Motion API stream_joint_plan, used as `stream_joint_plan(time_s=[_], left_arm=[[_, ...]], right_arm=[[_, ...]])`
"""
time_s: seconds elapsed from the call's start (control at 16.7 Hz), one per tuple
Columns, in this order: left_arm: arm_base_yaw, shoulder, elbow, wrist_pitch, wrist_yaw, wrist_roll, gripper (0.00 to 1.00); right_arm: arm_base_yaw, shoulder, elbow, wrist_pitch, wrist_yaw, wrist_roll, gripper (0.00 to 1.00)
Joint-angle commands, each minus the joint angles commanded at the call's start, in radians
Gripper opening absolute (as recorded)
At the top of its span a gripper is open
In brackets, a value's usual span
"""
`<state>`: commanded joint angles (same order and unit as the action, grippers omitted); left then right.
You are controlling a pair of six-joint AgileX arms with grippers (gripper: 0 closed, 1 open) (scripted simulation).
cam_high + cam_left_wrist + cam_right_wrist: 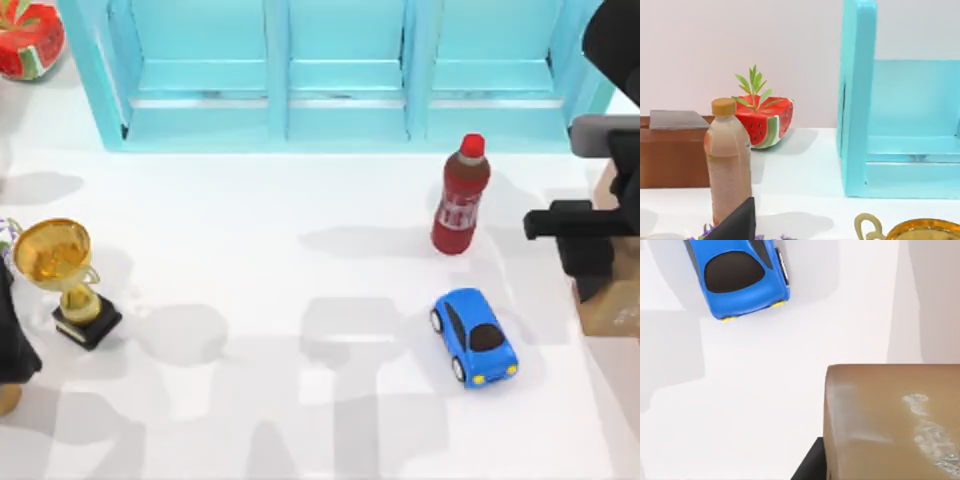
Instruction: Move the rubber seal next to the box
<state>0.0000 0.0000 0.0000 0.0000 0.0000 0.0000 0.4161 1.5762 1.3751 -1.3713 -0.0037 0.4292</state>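
Note:
The rubber seal [890, 425] is a tan-brown block with whitish marks on one face, seen close up in the right wrist view. A black finger [810, 467] presses against its side. From above, the seal [612, 300] shows at the table's right edge under my right gripper [590, 262], which is shut on it. The box is at the left edge of the left wrist view. My left gripper [12, 345] stays parked at the table's left edge, beside the trophy.
A blue toy car [474, 336] sits left of the seal, with a red-capped bottle [460, 196] behind it. A gold trophy [62, 275] stands at the left, a teal shelf [340, 70] along the back, and a watermelon planter [28, 38] at the back left.

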Motion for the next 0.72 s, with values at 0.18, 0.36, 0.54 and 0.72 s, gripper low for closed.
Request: stream_joint_plan(time_s=[0.18, 0.36, 0.54, 0.72], left_arm=[[0.000, 0.000, 0.000, 0.000, 0.000, 0.000, 1.00], [0.000, 0.000, 0.000, 0.000, 0.000, 0.000, 1.00], [0.000, 0.000, 0.000, 0.000, 0.000, 0.000, 1.00], [0.000, 0.000, 0.000, 0.000, 0.000, 0.000, 1.00]], right_arm=[[-0.075, -0.091, -0.091, -0.003, -0.001, -0.078, 0.00], [-0.083, -0.101, -0.102, -0.003, -0.001, -0.088, 0.00], [-0.079, -0.097, -0.101, -0.001, 0.000, -0.086, 0.00], [-0.079, -0.097, -0.147, 0.049, 0.000, -0.085, 0.00]])
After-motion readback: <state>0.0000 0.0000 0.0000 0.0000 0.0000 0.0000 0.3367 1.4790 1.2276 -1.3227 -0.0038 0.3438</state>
